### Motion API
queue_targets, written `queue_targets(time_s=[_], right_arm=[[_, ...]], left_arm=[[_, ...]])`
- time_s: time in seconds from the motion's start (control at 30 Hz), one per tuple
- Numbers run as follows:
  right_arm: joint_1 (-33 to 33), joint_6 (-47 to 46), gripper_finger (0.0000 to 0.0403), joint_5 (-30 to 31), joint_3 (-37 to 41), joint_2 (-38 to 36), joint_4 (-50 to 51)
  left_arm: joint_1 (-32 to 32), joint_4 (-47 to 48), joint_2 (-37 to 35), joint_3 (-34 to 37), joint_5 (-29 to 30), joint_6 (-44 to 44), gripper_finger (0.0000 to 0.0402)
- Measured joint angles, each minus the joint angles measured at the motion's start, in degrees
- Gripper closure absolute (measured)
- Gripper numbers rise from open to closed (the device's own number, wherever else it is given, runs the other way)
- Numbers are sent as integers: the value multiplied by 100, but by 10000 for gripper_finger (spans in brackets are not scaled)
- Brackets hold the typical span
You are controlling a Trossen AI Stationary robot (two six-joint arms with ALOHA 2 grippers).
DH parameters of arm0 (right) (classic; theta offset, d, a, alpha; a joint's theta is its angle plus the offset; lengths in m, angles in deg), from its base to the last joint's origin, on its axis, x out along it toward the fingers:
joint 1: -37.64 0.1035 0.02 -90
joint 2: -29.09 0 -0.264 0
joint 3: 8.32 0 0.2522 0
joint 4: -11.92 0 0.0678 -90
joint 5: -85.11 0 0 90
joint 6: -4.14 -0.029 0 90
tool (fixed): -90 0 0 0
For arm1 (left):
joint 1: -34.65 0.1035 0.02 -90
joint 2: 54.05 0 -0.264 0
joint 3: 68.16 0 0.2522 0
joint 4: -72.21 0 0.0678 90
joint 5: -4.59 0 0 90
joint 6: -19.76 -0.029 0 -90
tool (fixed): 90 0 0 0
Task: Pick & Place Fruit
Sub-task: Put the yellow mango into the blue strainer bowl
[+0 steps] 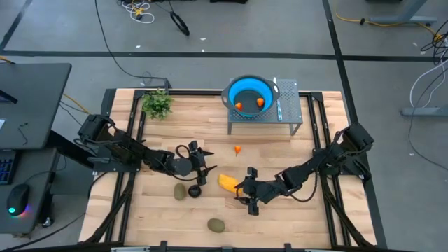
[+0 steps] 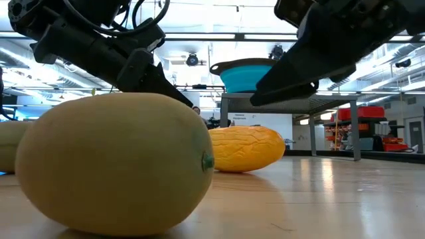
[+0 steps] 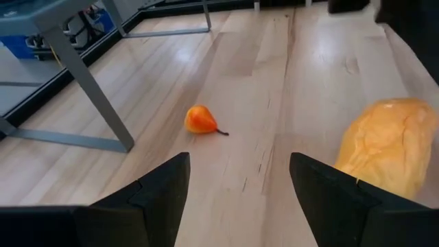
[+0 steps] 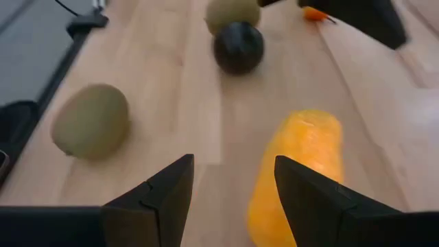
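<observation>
Dark fingers of our right gripper [image 1: 250,190] stand spread beside the yellow-orange fruit [image 1: 227,183]; our left gripper [image 1: 199,168] is spread too, both empty. Two small orange fruits [image 1: 239,106] lie in the blue bowl [image 1: 249,82]; five remain on the surface [image 1: 315,217]. Low view hides most behind a green oval [image 2: 113,162]
</observation>
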Motion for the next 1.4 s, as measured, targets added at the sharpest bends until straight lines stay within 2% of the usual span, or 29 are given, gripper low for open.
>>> queue_targets(time_s=[0.27, 0.57, 0.7, 1.03, 1.4], right_arm=[[7, -57, 186, 5, 0, 232, -286], [-30, -57, 134, 7, 0, 266, -387], [2, -59, 124, 25, 0, 384, -584], [89, 305, 123, 952, 0, 541, -649], [-109, 181, 123, 422, 4, 973, -753]], left_arm=[[51, -22, 0, -1, 2, -92, 143], [156, -3, 0, -2, -25, -96, 143], [239, -13, 0, 0, -90, -81, 143], [284, -13, 0, -2, -311, 62, 143], [280, 27, 0, -2, -431, 343, 143]])
